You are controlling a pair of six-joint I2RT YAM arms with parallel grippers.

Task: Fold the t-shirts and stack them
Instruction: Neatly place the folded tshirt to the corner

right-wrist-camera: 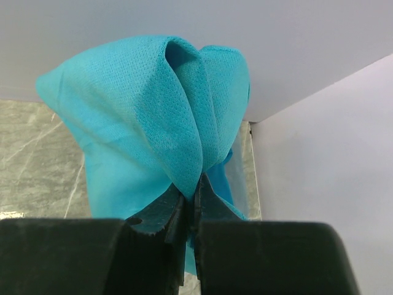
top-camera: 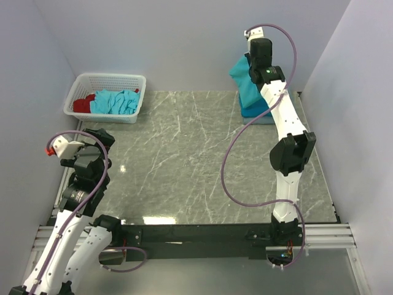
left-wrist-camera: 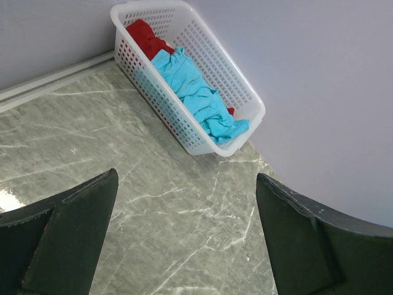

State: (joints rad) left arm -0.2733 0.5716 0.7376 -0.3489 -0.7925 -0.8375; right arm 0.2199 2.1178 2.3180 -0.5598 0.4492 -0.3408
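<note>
Stacking, I judge: my right claw clenches a soft teal cotton t-shirt over the folded blue pile, far right corner; next, lower and release.

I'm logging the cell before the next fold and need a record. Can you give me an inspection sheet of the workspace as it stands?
Surface: grey-green marbled tabletop, no damage seen.
Job's things: teal cotton t-shirt held up at the far right corner, above a folded blue pile; crumpled turquoise garments in the basket.
Clutter: white plastic lattice basket at far left, with red cloth inside.
Grippers: left gripper open, holding nothing; right gripper shut on the teal t-shirt.
Cables: purple cable looped along each arm, no snag seen.
Surroundings: plain pale walls on three sides.
</note>
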